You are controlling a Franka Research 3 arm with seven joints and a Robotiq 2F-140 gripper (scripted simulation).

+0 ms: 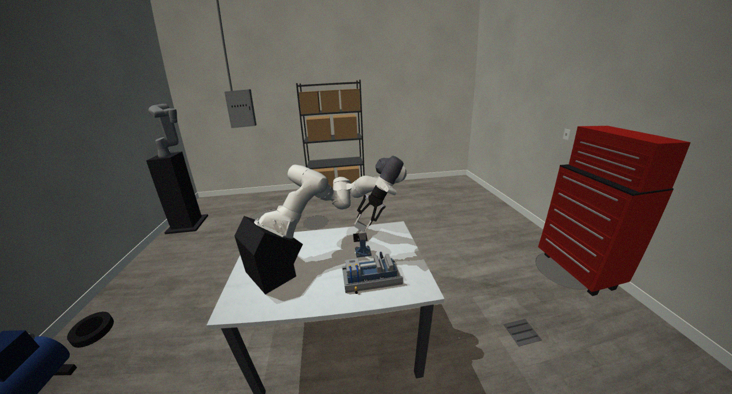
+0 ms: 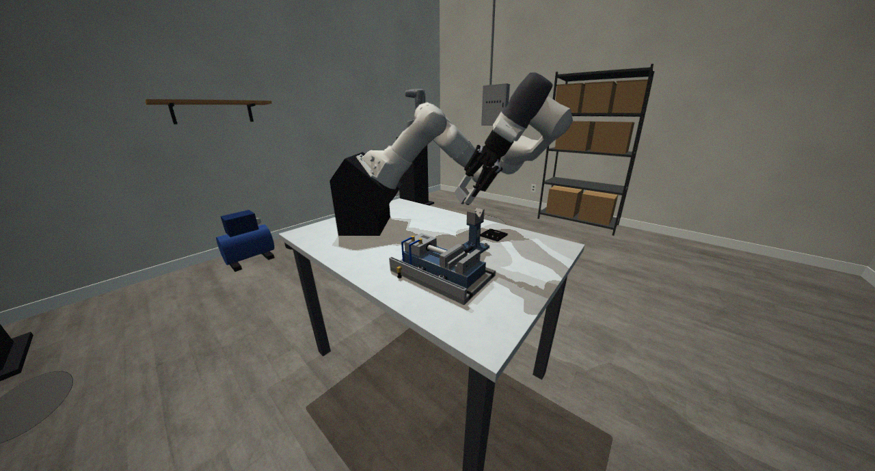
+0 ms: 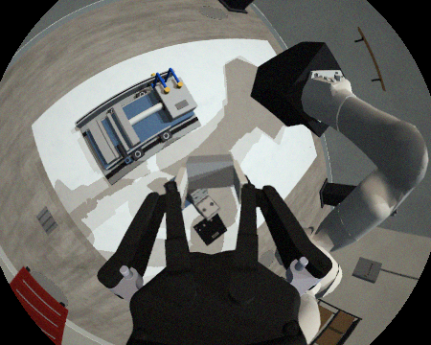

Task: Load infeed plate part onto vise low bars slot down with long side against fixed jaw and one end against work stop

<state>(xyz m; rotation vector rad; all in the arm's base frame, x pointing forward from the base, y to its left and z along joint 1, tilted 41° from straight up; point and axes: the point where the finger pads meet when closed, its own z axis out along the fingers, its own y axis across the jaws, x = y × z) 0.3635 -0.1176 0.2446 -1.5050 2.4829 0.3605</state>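
Gripping part (image 1: 362, 222) (image 2: 463, 189) (image 3: 210, 172) | between gripper (image 1: 363, 223) (image 2: 466, 191) (image 3: 210, 170) fingertips, both sides touching | aloft (V-block (image 1: 361, 237) (image 2: 475, 215) (image 3: 207, 206) below)

White arm (image 1: 306, 187) (image 2: 422, 128) (image 3: 383, 139), smooth rounded tubular links, thin seam lines at joints. Wrist end section (image 1: 390, 169) (image 2: 528, 98) dark grey, cylindrical, rounded cap. Black gripper (image 1: 362, 226) (image 2: 465, 195) (image 3: 210, 170), angular linkage bars, pale round pins at knuckles. Foot flange (image 2: 374, 161) (image 3: 327, 75) pale, small fittings, possibly screws. Black faceted pedestal (image 1: 250, 253) (image 2: 361, 205) (image 3: 280, 79).
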